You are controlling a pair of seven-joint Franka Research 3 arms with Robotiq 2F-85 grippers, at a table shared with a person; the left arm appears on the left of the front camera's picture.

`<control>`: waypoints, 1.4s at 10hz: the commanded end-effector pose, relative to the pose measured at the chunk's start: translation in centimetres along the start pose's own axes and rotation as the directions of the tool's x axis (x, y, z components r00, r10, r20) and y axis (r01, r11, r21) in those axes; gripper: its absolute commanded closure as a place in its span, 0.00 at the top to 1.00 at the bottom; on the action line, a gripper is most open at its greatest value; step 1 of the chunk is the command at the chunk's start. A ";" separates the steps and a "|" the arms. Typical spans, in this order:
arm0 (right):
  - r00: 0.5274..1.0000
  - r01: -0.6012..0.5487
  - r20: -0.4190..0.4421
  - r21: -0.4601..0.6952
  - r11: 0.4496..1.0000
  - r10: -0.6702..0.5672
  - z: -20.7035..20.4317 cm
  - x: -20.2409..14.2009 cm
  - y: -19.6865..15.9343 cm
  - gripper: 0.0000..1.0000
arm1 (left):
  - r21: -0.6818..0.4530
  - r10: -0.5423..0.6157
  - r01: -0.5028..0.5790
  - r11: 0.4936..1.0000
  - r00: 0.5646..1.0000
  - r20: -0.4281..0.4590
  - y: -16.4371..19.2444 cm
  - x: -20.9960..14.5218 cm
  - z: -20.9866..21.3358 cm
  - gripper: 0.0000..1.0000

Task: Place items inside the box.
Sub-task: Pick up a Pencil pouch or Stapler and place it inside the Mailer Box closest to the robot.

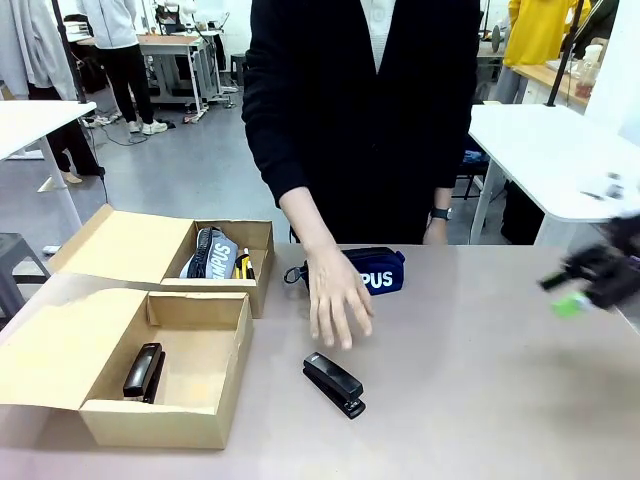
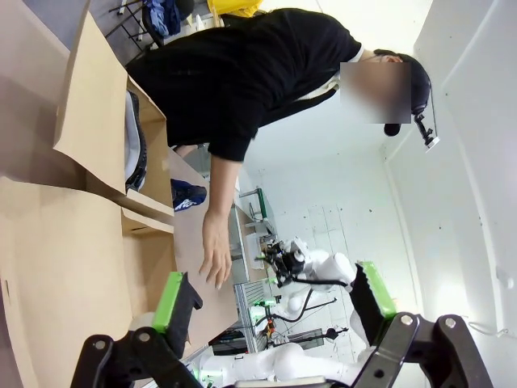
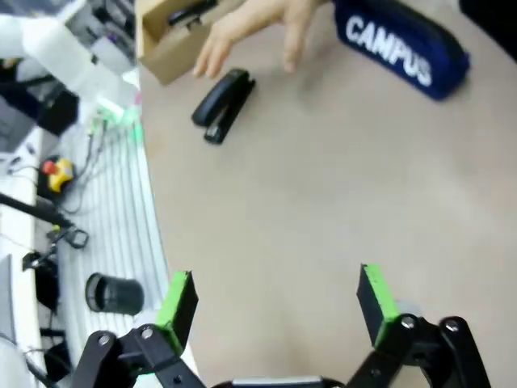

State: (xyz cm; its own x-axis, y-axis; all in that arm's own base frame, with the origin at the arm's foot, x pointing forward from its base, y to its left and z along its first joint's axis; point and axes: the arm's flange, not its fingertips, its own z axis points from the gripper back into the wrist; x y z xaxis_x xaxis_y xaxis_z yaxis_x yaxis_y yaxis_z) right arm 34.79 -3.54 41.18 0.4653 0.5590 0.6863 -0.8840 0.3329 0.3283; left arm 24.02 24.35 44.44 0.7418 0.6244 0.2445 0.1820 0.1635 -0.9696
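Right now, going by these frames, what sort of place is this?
Probably a robotics lab or workshop: plain white work tables on a grey floor, a cluttered workbench at the back, and a yellow emergency-stop button.

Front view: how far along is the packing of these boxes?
Partly done. A grey pouch lies in the far box, and a stapler in the near box. In hand: nothing; the person's hand hovers over the table, and the robot's jaws stand open and empty. Left: a second stapler and the navy pouch, both on the table.
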 end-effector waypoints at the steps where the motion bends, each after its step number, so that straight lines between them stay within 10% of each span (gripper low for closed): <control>1: 0.993 0.006 0.120 -0.085 0.996 0.005 4.1 -8.4 2.9 1.00 | -0.019 -0.015 0.015 1.000 1.000 0.007 -0.1 0.0 -0.1 1.00; 3: 0.967 -0.106 0.221 -0.117 0.987 0.130 5.1 -10.7 2.9 1.00 | -0.019 -0.015 0.015 1.000 1.000 0.007 -0.1 0.0 -0.1 1.00; 8: 0.988 -0.011 0.150 -0.091 0.996 0.024 7.5 -8.5 0.9 1.00 | -0.019 -0.015 0.015 1.000 1.000 0.007 -0.1 0.0 -0.1 1.00; 14: 0.879 -0.463 -0.237 -0.218 0.859 0.414 -1.5 6.4 -1.9 1.00 | -0.019 -0.015 0.015 1.000 1.000 0.007 -0.1 0.0 -0.1 1.00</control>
State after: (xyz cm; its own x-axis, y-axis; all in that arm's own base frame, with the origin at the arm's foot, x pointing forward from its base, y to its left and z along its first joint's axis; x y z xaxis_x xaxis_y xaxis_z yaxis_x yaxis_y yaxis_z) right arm 36.37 -1.18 45.14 0.0984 0.7811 0.6167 -0.9738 0.2032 -0.1020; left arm 24.07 24.33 44.38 0.7429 0.6235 0.2434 0.1806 0.1635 -0.9699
